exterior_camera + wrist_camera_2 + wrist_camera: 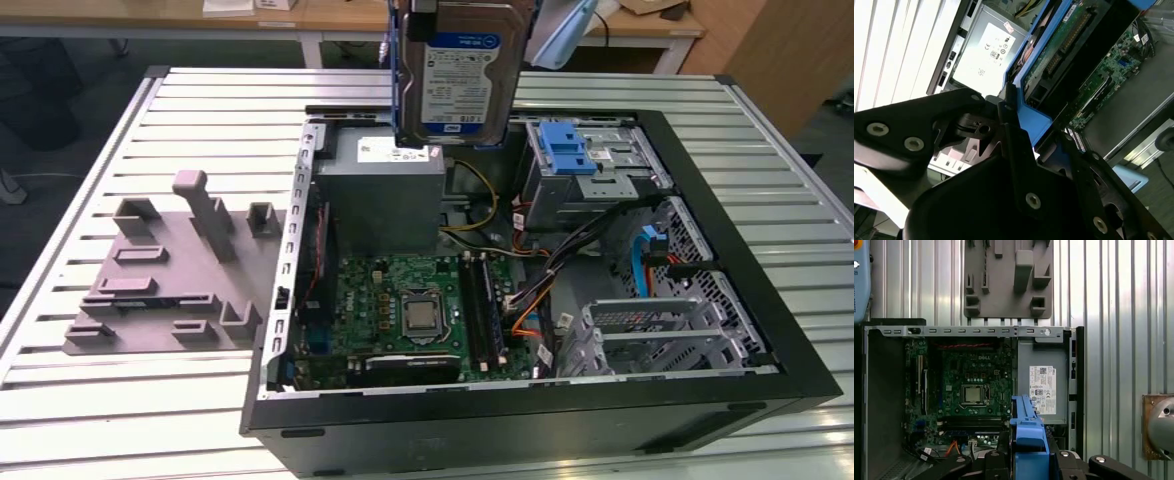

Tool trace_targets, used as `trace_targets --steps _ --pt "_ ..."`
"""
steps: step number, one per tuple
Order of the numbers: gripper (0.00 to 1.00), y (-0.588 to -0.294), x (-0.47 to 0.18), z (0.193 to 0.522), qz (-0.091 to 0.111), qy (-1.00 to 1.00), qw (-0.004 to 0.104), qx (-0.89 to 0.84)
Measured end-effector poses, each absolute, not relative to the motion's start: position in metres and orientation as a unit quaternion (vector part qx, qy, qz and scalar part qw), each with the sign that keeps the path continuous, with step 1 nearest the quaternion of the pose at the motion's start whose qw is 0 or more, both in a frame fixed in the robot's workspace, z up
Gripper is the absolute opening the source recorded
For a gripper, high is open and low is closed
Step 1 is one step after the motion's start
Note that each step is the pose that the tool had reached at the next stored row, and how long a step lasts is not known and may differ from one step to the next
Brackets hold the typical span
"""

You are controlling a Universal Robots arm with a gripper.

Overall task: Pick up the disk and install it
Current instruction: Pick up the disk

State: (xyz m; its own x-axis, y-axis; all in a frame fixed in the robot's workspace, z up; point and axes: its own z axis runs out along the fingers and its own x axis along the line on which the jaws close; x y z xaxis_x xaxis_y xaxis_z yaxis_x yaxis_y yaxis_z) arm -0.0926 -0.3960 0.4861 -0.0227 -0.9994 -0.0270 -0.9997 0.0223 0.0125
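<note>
Blue-bracketed disk (pixel 463 75) hangs above the case (pixel 747 300).

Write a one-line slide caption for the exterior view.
The disk, held upright, hangs above the open computer case, over the grey power supply and beside the blue-latched drive cage.

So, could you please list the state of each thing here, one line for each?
disk: lifted, upright, held above the open case, not installed.
gripper: shut on the disk's blue bracket.
computer case: lying on its side, open, motherboard exposed.
drive cage: inside the case, blue latch on top, no disk in it yet.
grey fixture: on the table beside the case, a memory stick in its slots.
</note>
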Motion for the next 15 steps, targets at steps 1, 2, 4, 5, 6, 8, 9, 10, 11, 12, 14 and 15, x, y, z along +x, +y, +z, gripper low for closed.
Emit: trace_targets --steps 1,2,4,5,6,8,9,10,11,12,14,15 --pt "0.37 -0.3960 -0.0913 0.4860 0.014 0.715 0.005 -0.699" --pt "0.37 -0.3960 -0.0900 0.4860 0.014 0.715 0.005 -0.699" --pt "0.37 -0.3960 -0.0871 0.4860 0.014 0.715 0.005 -0.699" --pt "0.37 -0.3960 -0.0861 0.4860 0.014 0.715 0.005 -0.699" --pt "0.37 -0.3960 -0.0855 0.4861 0.014 0.715 0.005 -0.699" --pt "0.37 -0.3960 -0.0855 0.4860 0.014 0.715 0.005 -0.699" --pt "0.37 -0.3960 -0.0854 0.4860 0.014 0.715 0.005 -0.699" --pt "0.37 -0.3960 -0.0854 0.4861 0.014 0.715 0.005 -0.699" --pt "0.37 -0.3960 -0.0854 0.4860 0.014 0.715 0.005 -0.699" --pt "0.37 -0.3960 -0.0853 0.4860 0.014 0.715 0.005 -0.699" --pt "0.37 -0.3964 -0.0853 0.4860 0.014 0.715 0.005 -0.699" --pt "0.37 -0.3969 -0.0852 0.4861 0.014 0.715 0.005 -0.699"
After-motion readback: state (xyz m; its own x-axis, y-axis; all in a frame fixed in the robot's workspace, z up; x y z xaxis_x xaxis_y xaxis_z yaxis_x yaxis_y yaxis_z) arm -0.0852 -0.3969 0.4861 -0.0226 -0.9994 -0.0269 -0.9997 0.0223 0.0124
